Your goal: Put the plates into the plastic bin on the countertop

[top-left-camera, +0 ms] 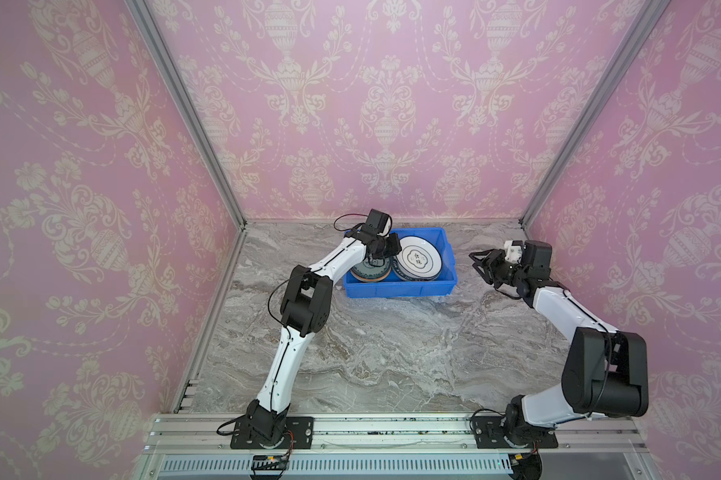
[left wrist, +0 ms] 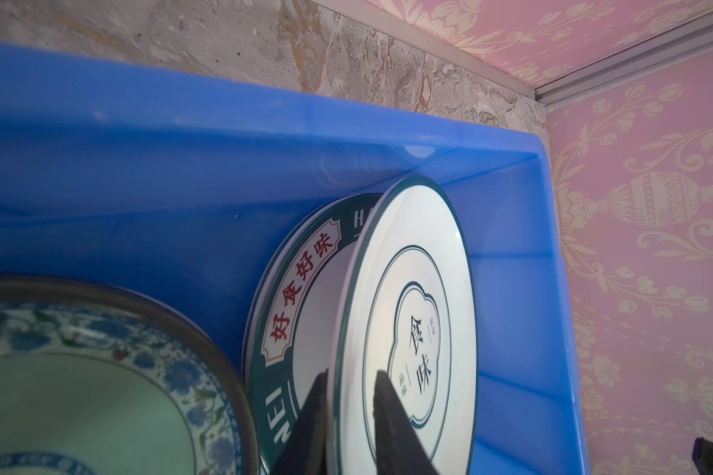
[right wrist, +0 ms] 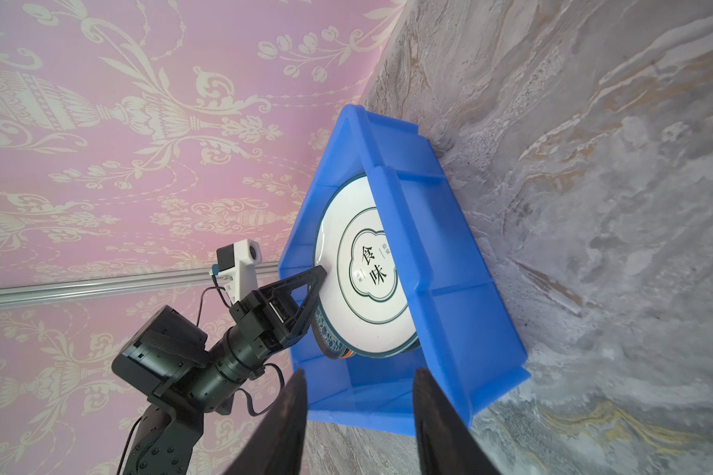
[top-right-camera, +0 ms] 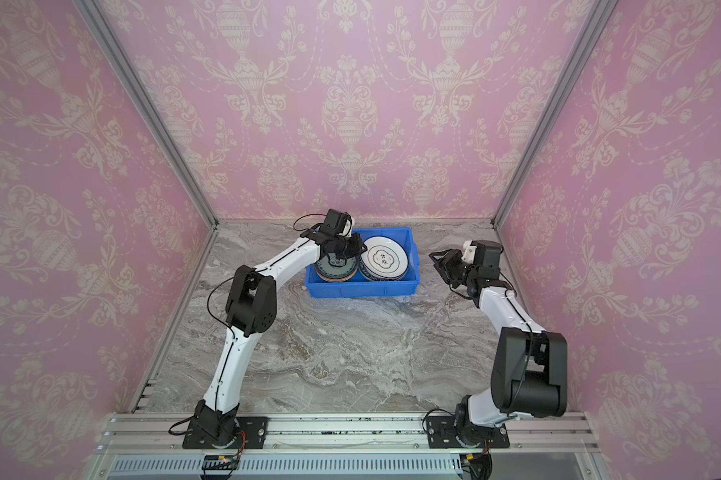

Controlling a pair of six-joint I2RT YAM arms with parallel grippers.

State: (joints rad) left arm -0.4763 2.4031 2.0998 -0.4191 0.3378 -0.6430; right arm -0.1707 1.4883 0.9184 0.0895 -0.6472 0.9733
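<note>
Two arms [top-left-camera: 286, 353] [top-left-camera: 558, 307], one bin [top-left-camera: 396, 290], two plate stacks [top-left-camera: 369, 273] [top-left-camera: 418, 259]

We see a flat grey marble-patterned tabletop [top-left-camera: 383, 357] with white and brownish veining. Directly on it, toward the far wall, sits a bright blue rectangular plastic bin [top-left-camera: 396, 289] with a lipped rim.

Bright blue bin [top-left-camera: 396, 289]; inside it a white plate [top-left-camera: 417, 259] with dark green rings and dark characters, and a teal plate [left wrist: 79, 390] with blue flowers. Grey veined countertop [top-left-camera: 371, 353], pink wallpaper [top-left-camera: 392, 104] with cream urns.
</note>
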